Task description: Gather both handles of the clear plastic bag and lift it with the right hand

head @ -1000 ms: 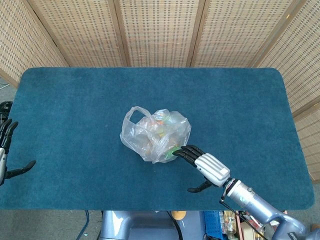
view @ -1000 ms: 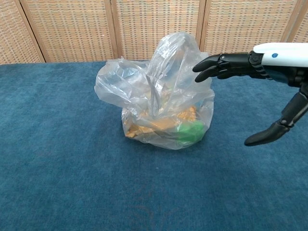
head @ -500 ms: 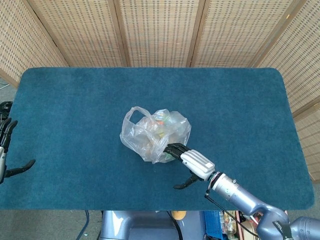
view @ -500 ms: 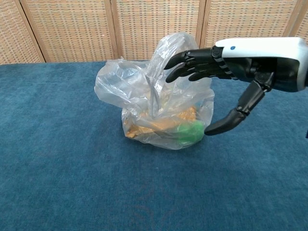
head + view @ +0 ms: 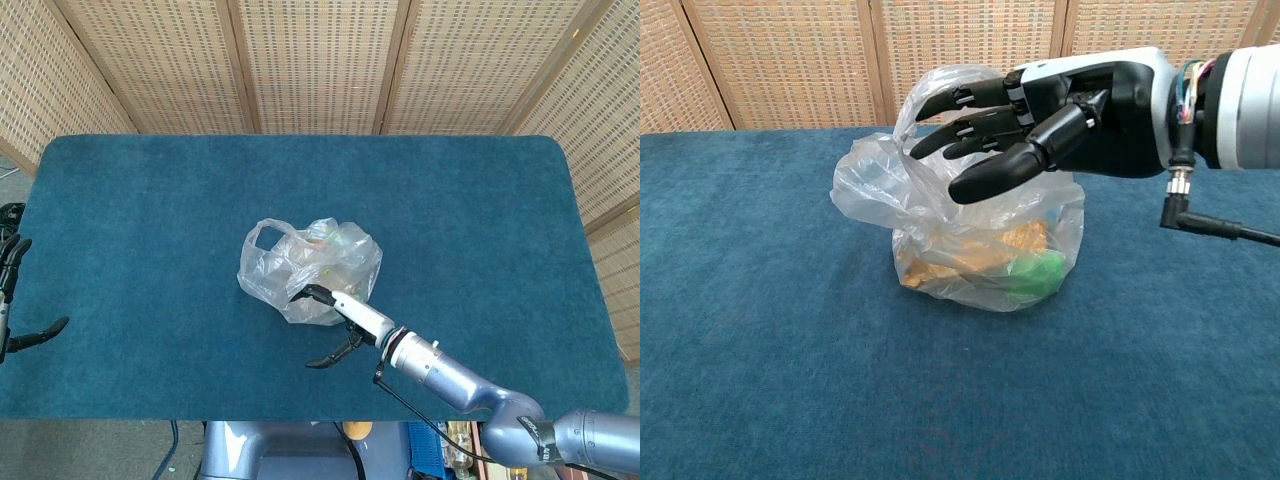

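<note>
2 handles on the clear plastic bag (image 5: 970,235), both thin floppy film; likely light, slippery, collapses under touch. best bet: hook both loops together up top, not the body. crumpled, see-through, orange and green contents at the bottom, 1 loop standing at upper left in head view. sits mid blue table (image 5: 480,210). right hand (image 5: 1040,120) over bag top, fingers spread and curved, holding nothing. left hand (image 5: 12,300) at far left table edge, open, idle.
</note>
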